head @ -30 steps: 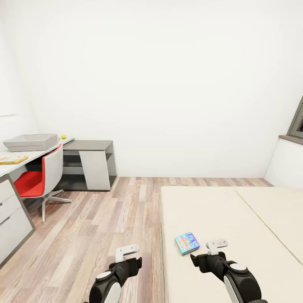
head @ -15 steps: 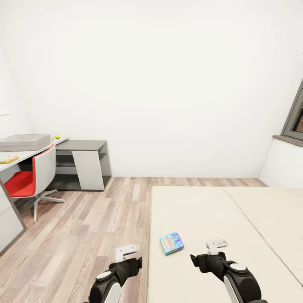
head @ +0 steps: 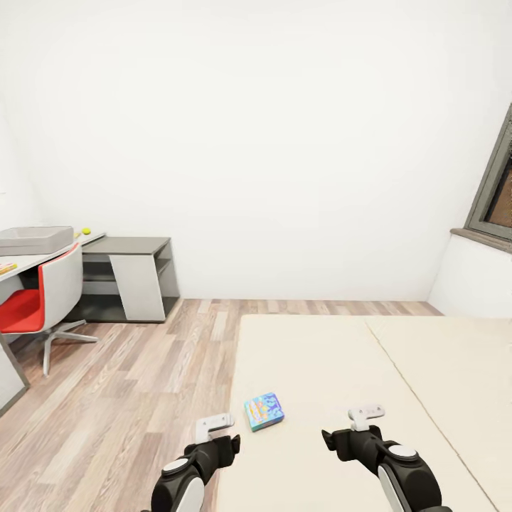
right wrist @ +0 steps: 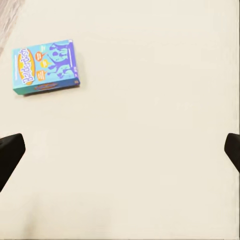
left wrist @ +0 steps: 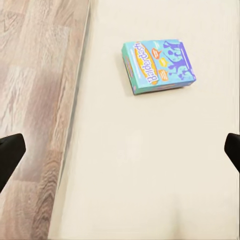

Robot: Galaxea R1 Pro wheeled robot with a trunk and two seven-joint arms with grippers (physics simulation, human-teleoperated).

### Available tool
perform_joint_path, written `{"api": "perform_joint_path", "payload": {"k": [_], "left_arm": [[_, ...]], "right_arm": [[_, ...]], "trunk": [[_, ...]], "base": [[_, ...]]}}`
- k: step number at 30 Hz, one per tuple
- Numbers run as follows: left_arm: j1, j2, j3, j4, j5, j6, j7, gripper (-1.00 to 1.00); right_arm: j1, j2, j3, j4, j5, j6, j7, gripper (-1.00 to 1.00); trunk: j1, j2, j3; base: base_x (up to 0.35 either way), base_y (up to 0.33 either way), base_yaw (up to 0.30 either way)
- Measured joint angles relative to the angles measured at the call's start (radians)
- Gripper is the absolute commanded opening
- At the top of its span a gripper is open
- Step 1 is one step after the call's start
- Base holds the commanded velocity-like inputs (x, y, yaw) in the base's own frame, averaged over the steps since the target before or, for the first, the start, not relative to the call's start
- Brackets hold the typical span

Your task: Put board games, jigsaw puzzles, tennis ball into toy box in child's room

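Observation:
One light blue board game [head: 264, 411] lies flat on the cream bed [head: 341, 370], near its left edge; it shows again as the board game [left wrist: 157, 66] and the board game [right wrist: 46, 67]. My left gripper [head: 213, 435] hangs open just short of it, over the bed's edge, dark fingertips [left wrist: 10, 152] wide apart. My right gripper [head: 358, 428] is open above bare cover to the game's right, nothing between its fingertips [right wrist: 10, 152]. Far left, the grey toy box [head: 35, 240] and the tennis ball [head: 86, 230] sit on the table [head: 28, 259], with a corner of a jigsaw puzzle [head: 6, 268].
A red chair [head: 39, 302] stands at the table. Beside it is a lower dark-topped cabinet [head: 131, 246]. Wood-plank floor [head: 135, 384] runs between the table and the bed. A window [head: 498, 192] is in the right wall.
The whole picture has slid left, so the camera has moved right. The table, chair and board game sit further left in view. Both arms keep their pose.

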Motion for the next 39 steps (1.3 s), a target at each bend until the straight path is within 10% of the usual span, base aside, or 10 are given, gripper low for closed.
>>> {"api": "perform_joint_path", "payload": {"k": [39], "left_arm": [[0.0, 0.001, 0.0, 0.0, 0.0, -0.001, 0.0, 1.0]], "right_arm": [[0.0, 0.0, 0.0, 0.0, -0.001, 0.0, 0.0, 1.0]], "trunk": [[0.0, 0.0, 0.0]], "base": [[0.0, -0.172, -0.003]]}}
